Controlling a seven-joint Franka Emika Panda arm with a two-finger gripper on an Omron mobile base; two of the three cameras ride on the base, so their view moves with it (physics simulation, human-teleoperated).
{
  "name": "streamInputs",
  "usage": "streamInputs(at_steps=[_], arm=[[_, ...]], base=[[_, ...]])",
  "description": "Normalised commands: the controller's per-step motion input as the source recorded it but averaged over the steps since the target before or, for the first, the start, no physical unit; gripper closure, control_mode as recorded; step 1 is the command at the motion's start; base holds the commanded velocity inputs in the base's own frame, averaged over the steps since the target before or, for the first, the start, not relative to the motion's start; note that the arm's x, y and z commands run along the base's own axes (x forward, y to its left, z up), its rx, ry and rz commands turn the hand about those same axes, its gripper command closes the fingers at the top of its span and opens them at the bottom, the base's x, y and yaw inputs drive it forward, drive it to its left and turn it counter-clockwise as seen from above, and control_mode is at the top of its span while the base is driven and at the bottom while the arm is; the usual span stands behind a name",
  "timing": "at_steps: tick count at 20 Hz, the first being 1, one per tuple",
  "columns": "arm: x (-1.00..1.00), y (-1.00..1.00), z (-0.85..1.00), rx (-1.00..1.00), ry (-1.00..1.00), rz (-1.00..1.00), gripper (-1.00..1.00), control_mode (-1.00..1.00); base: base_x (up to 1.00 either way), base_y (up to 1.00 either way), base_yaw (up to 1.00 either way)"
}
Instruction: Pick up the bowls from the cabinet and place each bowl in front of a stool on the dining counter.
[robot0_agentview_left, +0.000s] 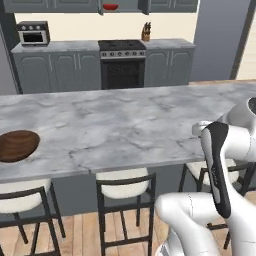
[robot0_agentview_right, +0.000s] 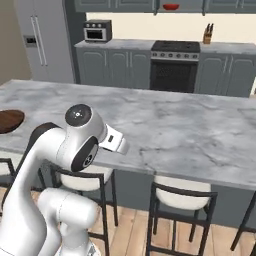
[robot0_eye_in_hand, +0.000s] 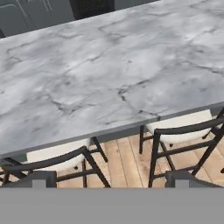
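Jaws stand wide open and empty above the near edge of the marble table (robot0_agentview_left: 125, 125). One brown bowl (robot0_agentview_left: 17, 145) already sits on the table before the left stool (robot0_agentview_left: 20, 200); the red bowl (robot0_agentview_left: 110, 7) waits in the open wall cabinet (robot0_agentview_left: 125, 5) above the stove (robot0_agentview_left: 122, 62). I judge the next step is fetching it: drive round, approach level, and grip the rim squarely.

Home kitchen: stove w/ oven (robot0_agentview_left: 122, 62), toaster oven (robot0_agentview_left: 33, 33), knife block (robot0_agentview_left: 146, 32), grey lower cabinets (robot0_agentview_left: 55, 70), fridge (robot0_agentview_right: 42, 40), marble island surface (robot0_agentview_left: 115, 125) w/ stools (robot0_agentview_left: 122, 192), wood floor (robot0_eye_in_hand: 124, 164).
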Motion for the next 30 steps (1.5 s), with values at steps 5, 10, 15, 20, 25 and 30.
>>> streamInputs(at_steps=[5, 10, 15, 20, 25, 30], arm=[[0.0, 0.0, 0.0, 0.0, 0.0, 0.0, -1.0, 1.0], [0.0, 0.0, 0.0, 0.0, 0.0, 0.0, -1.0, 1.0], [0.0, 0.0, 0.0, 0.0, 0.0, 0.0, -1.0, 1.0], [0.0, 0.0, 0.0, 0.0, 0.0, 0.0, -1.0, 1.0], [0.0, 0.0, 0.0, 0.0, 0.0, 0.0, -1.0, 1.0], [0.0, 0.0, 0.0, 0.0, 0.0, 0.0, -1.0, 1.0]], base=[[-0.19, -1.0, -0.12], [-0.24, -1.0, 0.0], [-0.62, -1.0, 0.0], [-0.43, -1.0, 0.0], [0.0, -1.0, 0.0], [0.0, -1.0, 0.0]])
